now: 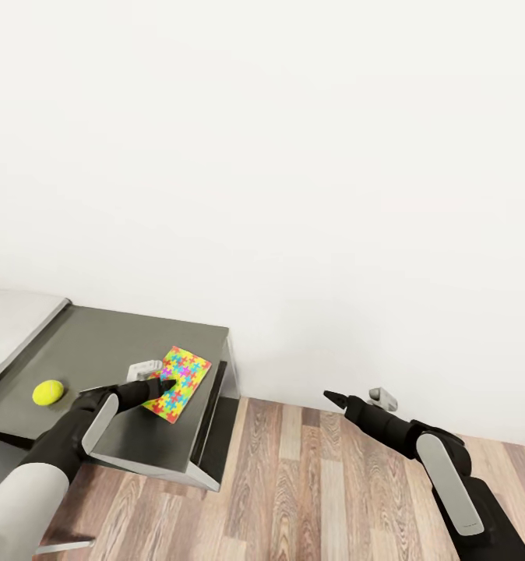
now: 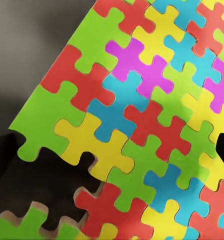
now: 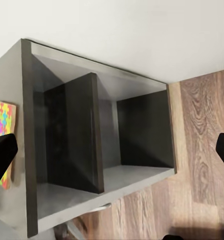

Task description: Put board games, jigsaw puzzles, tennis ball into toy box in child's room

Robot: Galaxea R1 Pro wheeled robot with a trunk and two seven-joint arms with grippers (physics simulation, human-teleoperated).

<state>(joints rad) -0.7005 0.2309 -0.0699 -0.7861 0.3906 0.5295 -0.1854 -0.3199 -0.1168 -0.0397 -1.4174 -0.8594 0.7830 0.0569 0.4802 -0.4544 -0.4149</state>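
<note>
The dark grey side unit (image 3: 99, 145) of the bench (image 1: 99, 343) has two open compartments, both bare inside. On its top lies a jigsaw puzzle (image 1: 178, 382), a thin rectangle of red, yellow, blue, green and pink interlocking pieces. The left pincer (image 1: 163, 386) is at the puzzle's near edge; whether it grasps it I cannot tell. The tennis ball (image 1: 48, 392) sits on the same top, well apart from the puzzle. The right pincer (image 1: 330, 397) hangs over the wood floor (image 1: 309, 483), its fingers spread and released.

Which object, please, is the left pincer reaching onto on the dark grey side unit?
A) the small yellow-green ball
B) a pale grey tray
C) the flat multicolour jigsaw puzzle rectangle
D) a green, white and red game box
C: in the head view the left pincer is at the flat multicolour jigsaw puzzle rectangle, while the small yellow-green ball lies apart on the dark grey side unit.
</note>
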